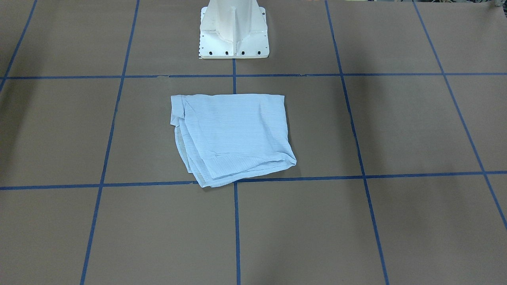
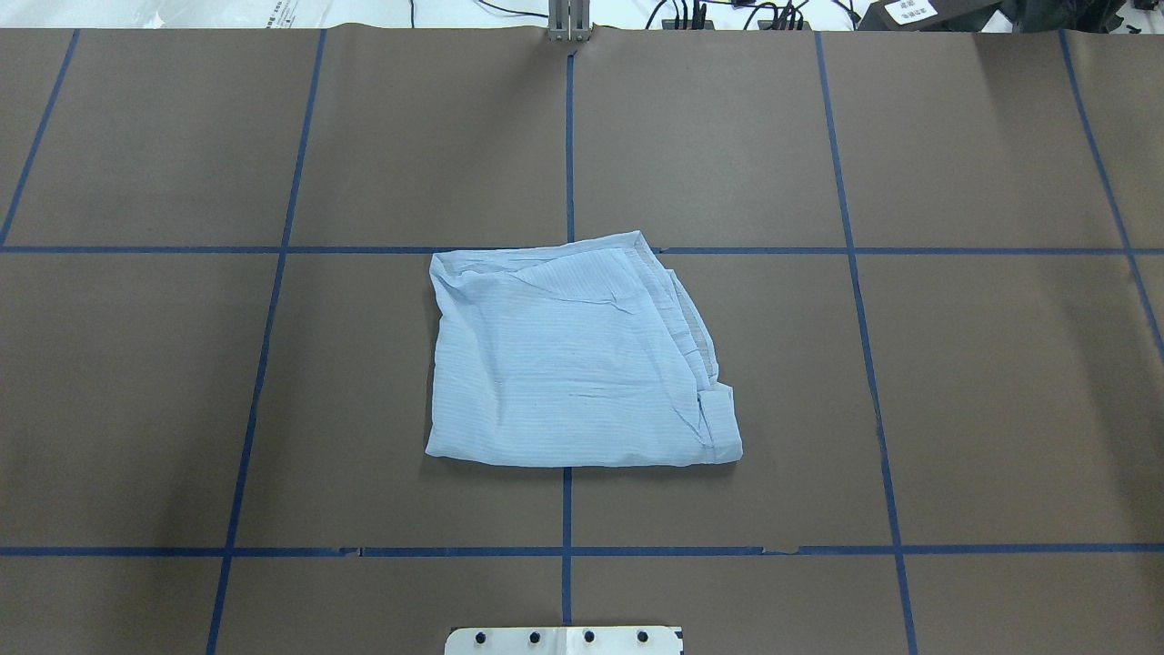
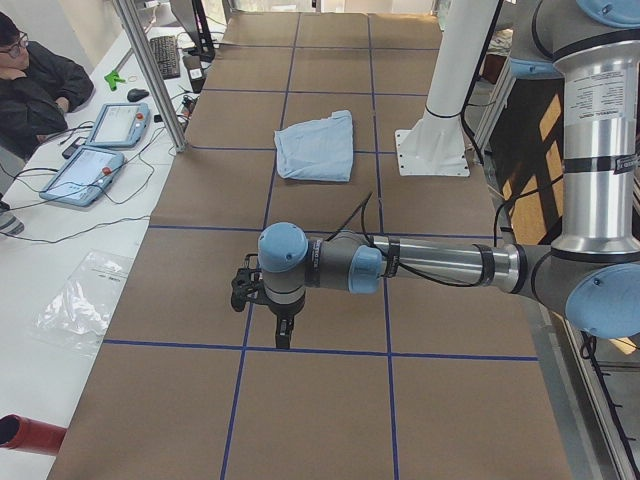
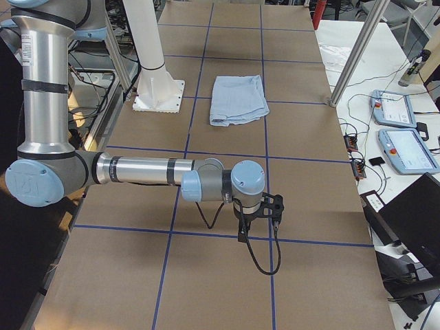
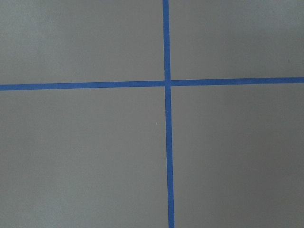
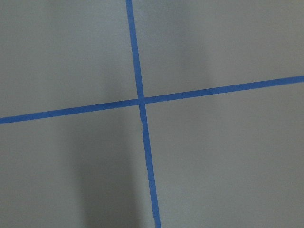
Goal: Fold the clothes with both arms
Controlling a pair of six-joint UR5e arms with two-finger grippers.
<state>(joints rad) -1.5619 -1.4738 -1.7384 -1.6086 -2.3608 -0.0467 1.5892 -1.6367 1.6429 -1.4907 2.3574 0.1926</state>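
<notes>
The clothes are one light blue striped shirt (image 2: 573,364), folded into a rough rectangle and lying flat at the table's middle, just in front of the pedestal (image 1: 233,138) (image 3: 315,147) (image 4: 237,100). Neither arm touches it. My left arm stretches low over the table's left end, its gripper (image 3: 283,335) pointing down above a blue tape line, far from the shirt. My right arm does the same at the right end, with its gripper (image 4: 242,234) near a tape line. Only the side views show the grippers, so I cannot tell their state. Both wrist views hold only brown table and crossing tape.
The white pedestal base (image 1: 233,39) stands behind the shirt. A person (image 3: 30,90) sits beyond the table's far edge beside two teach pendants (image 3: 100,150). A metal post (image 3: 150,70), a plastic bag (image 3: 80,300) and cables lie along that side.
</notes>
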